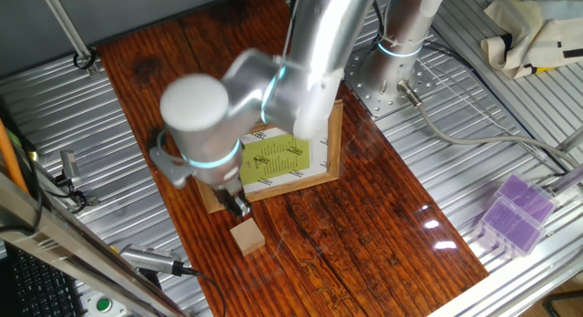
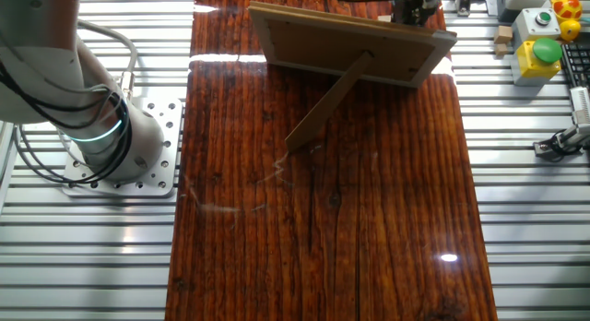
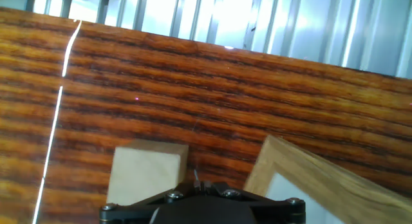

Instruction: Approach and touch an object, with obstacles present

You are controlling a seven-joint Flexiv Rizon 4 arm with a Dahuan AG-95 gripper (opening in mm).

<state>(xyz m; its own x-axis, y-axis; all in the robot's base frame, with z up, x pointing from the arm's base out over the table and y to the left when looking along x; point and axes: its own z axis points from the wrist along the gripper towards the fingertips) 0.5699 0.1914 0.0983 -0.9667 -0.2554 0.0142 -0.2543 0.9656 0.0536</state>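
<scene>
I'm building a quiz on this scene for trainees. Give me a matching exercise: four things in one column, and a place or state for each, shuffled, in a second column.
Things:
1. wooden cube
2. picture frame
3. purple ridged box
4. gripper

Places or states:
A. on the metal slats, off the wooden board
B. propped up on a rear strut
C. lying on the board in front of the frame's corner
D. just above the cube, between it and the frame

Pairs: 1-C, 2-B, 3-A, 4-D
</scene>
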